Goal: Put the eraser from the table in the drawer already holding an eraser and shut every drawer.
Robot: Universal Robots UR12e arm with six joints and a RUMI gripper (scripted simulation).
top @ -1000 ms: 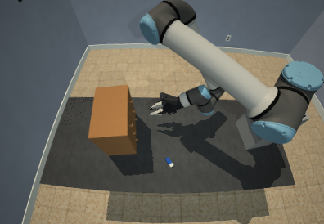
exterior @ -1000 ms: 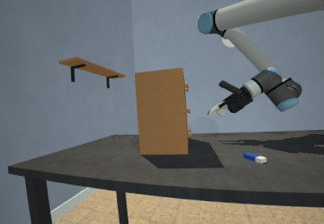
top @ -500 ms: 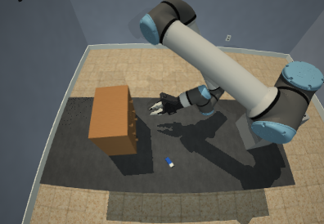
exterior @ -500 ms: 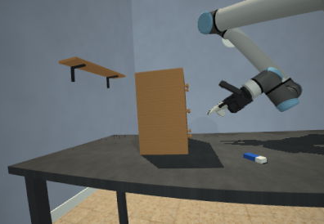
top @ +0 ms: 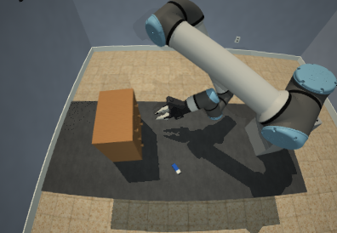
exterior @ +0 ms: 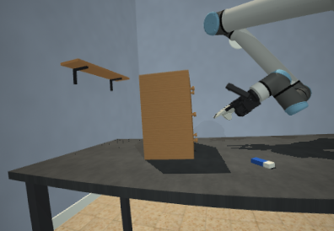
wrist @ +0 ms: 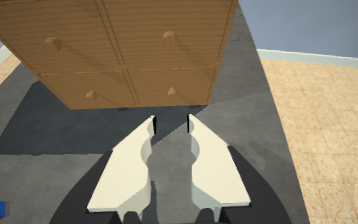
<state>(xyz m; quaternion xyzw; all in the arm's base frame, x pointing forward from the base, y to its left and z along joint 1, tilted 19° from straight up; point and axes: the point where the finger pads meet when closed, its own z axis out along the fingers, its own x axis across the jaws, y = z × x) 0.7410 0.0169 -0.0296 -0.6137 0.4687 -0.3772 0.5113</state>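
The wooden chest point(top: 116, 125) stands upright on the dark table, its drawer fronts with small knobs facing my gripper. It also shows in the side view point(exterior: 166, 115) and in the wrist view point(wrist: 120, 50), where all visible drawers look shut. My gripper point(top: 160, 114) hovers in the air a short way in front of the chest, pointing at it. Its white fingers are nearly shut, with a narrow gap and nothing between them. The blue and white eraser point(top: 176, 168) lies on the table in front of the chest, apart from the gripper point(exterior: 218, 115). The eraser also shows in the side view point(exterior: 263, 163).
A wooden shelf point(exterior: 93, 69) hangs on the wall behind the chest. The arm's base point(top: 263, 140) stands at the table's right side. The table edge runs close in front of the eraser.
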